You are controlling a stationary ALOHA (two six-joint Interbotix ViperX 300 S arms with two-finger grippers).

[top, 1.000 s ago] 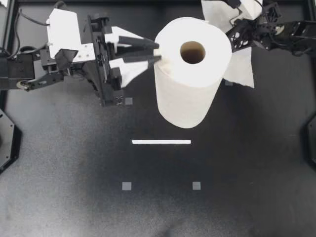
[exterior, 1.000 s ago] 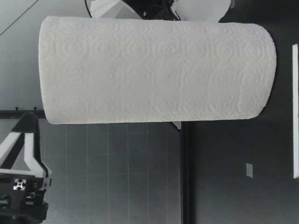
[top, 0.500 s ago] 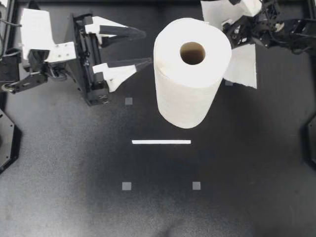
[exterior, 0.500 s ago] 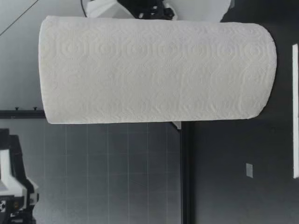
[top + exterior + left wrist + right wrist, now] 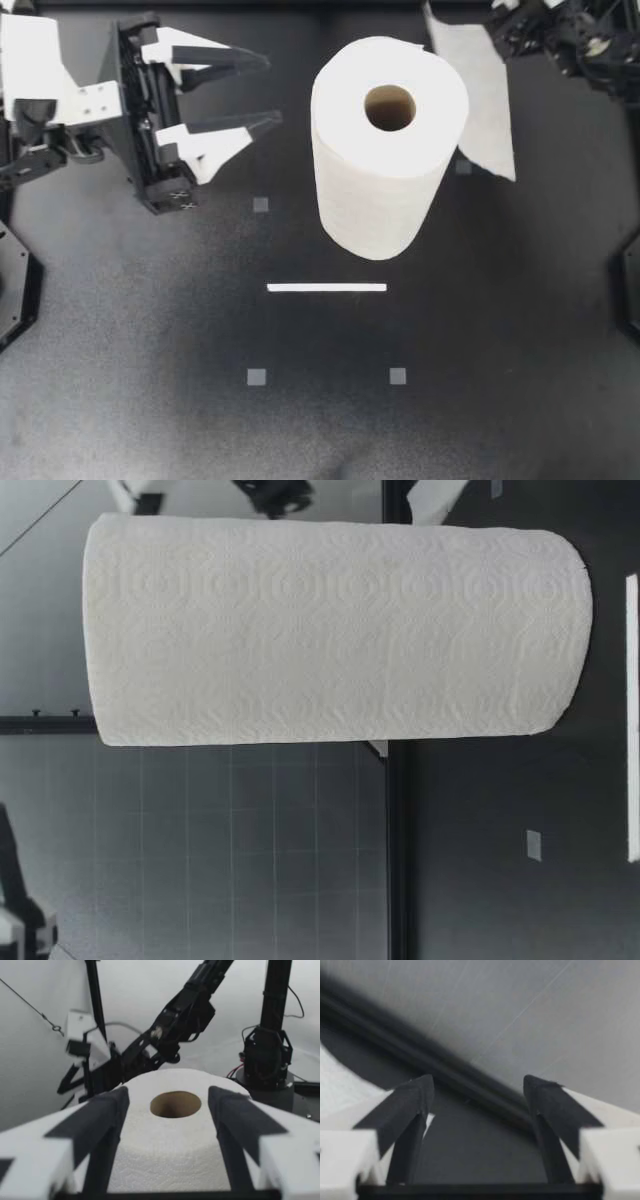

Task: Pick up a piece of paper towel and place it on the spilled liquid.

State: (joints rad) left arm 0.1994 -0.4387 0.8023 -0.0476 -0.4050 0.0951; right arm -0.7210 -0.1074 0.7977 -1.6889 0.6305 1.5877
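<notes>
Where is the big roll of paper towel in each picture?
Top view: the paper towel roll stands mid-table, apart from my left gripper.
Low view: the roll stands upright, close to the camera.
Left wrist view: the roll is ahead of the open fingers.
Right wrist view: the roll cannot be made out.
Shared landmark: the white strip on the table, nearer the low camera than the roll.

I find the black table (image 5: 520, 360) bearing an upright paper towel roll (image 5: 385, 160), a torn paper towel sheet (image 5: 485, 100) just beside it on my right, though I cannot confirm it lies flat, a white tape strip (image 5: 326, 288), and small grey square markers (image 5: 257, 377).
</notes>
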